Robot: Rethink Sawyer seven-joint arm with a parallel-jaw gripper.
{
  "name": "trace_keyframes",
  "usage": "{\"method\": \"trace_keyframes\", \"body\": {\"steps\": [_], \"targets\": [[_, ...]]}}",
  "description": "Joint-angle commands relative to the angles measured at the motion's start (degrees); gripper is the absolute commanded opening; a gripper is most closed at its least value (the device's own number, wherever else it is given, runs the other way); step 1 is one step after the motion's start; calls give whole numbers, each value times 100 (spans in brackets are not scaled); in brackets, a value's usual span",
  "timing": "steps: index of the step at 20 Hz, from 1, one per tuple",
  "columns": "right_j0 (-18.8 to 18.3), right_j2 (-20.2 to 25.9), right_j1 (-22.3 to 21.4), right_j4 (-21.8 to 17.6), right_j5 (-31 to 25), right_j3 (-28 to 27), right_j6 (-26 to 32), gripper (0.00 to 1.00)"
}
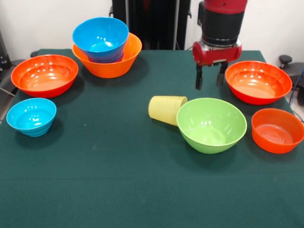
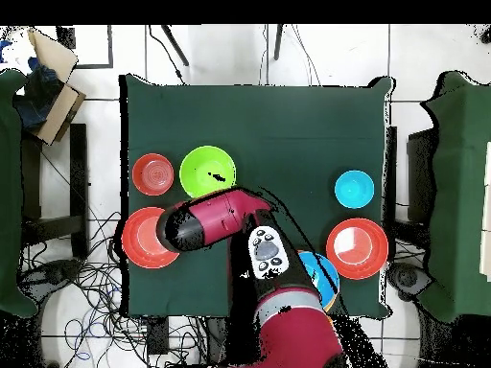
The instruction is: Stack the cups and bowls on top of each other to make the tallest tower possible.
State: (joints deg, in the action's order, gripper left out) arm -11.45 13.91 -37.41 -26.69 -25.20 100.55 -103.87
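The tower is a blue bowl [image 1: 100, 37] and a magenta bowl nested in the large light-orange bowl [image 1: 110, 64] at the far left; in the overhead view only part of the blue bowl [image 2: 319, 269] shows past the arm. The pale-yellow cup [image 1: 166, 109] lies on its side against the lime green bowl [image 1: 211, 125], which also shows in the overhead view [image 2: 207, 172]. My gripper [image 1: 209, 79] hangs open and empty above the table, behind the green bowl and left of a red-orange bowl [image 1: 258, 81]. The magenta bowl is in view beneath the blue bowl.
A red-orange bowl [image 1: 45, 75] and a small cyan bowl [image 1: 32, 116] sit at the left, and a small orange bowl [image 1: 277, 130] at the right edge. In the overhead view the arm [image 2: 206, 220] hides the cup and the gripper.
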Motion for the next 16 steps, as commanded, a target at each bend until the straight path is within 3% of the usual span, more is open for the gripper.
{"method": "trace_keyframes", "body": {"steps": [1,9,16], "targets": [[63,599,-335,222,-937,-28,329,100],[95,634,202,18,-620,-485,273,100],[94,582,709,-259,-4,-663,195,100]]}}
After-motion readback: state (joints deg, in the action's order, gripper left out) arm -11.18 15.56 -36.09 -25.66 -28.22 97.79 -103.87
